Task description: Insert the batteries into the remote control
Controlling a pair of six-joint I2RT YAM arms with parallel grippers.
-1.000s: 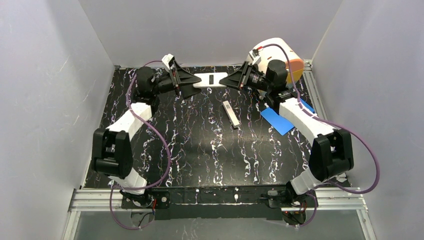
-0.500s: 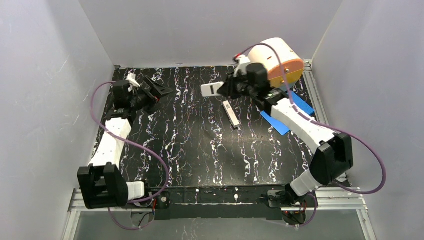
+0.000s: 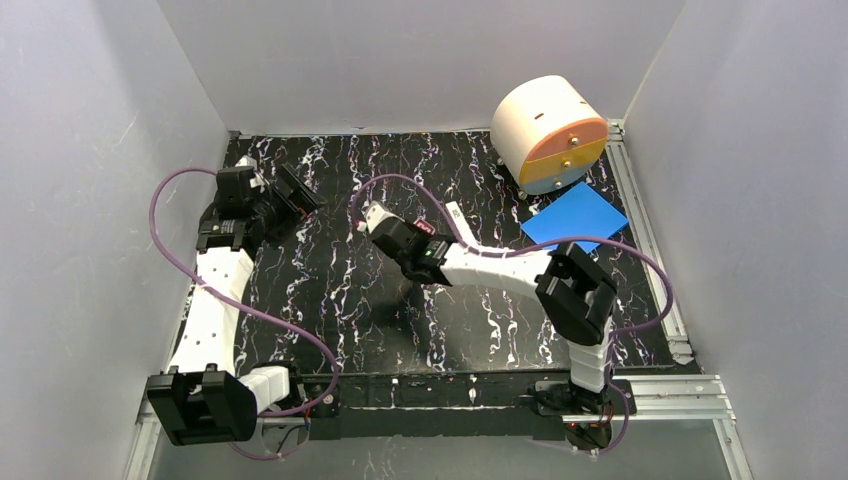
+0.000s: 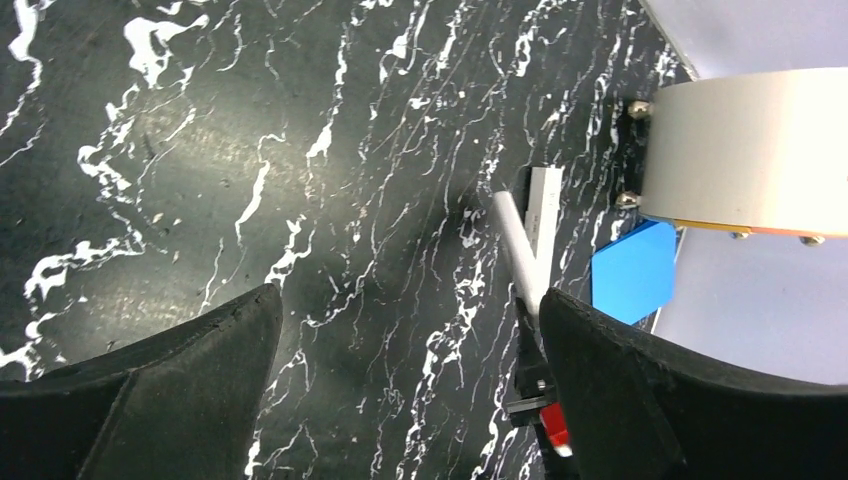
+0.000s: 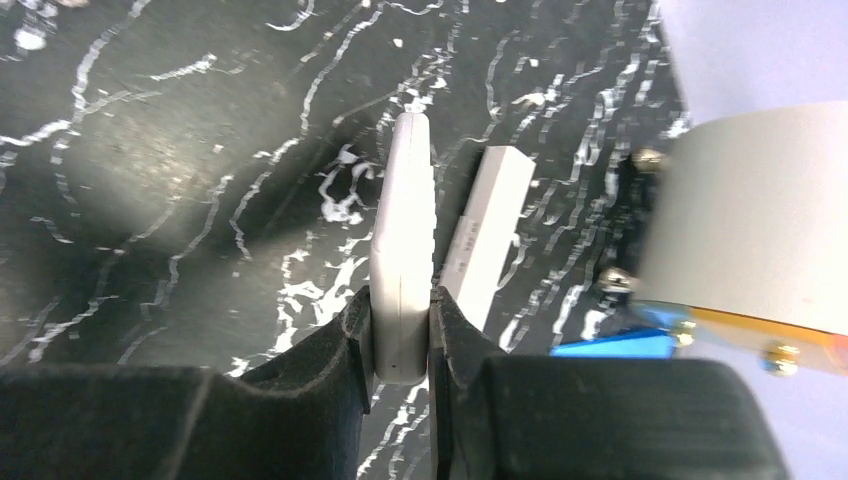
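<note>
Now: remote pinched at one end, batteries unseen

Right gripper is clamped on the remote control at one end, seen edge-on, over the table toward 11 o'clock of centre. Left gripper is spread wide and empty at 9 o'clock. A white strip lies just beside the remote. No batteries show in any view. The remote looks light, stiff and smooth, so probably slick and prone to pivot in an end pinch. Better hold: long sides, mid-length, clear of the battery bay.

Nothing legible anywhere right now. The remote control, centre of the right wrist view, shows only a bare edge. Faint marks on the white bar beside it are too blurred to read.
</note>
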